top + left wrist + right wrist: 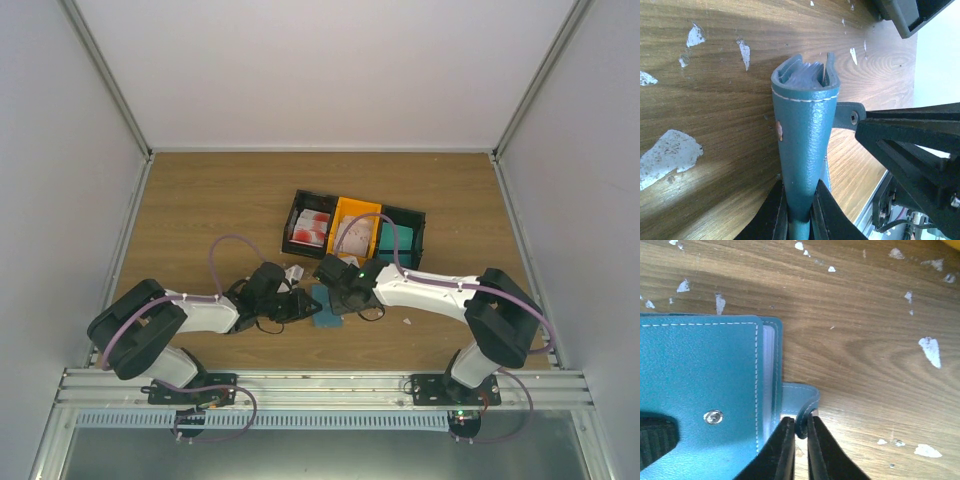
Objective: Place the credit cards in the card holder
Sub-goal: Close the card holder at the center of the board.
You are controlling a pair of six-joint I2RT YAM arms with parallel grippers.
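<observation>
Gripped from two sides, a flat dusty-blue stitched card holder (805,130) sits mid-counter between the arms. The left arm's jaws are pressed together across its closed thickness at one end, apparently to steady it. The right arm's jaws pinch the curled rim of its small closing tab (795,395), probably to peel the cover open. Pale inner pockets show at the holder's open edge; whether any card sits in them cannot be told. The white-and-red plastic credit cards (312,230) lie in the left black bin (292,225) of a three-bin row just behind the holder on the wooden counter (200,210). The orange middle bin (350,205) holds something pale and unclear, and the right black bin (420,235) holds a greener teal block (398,242)
</observation>
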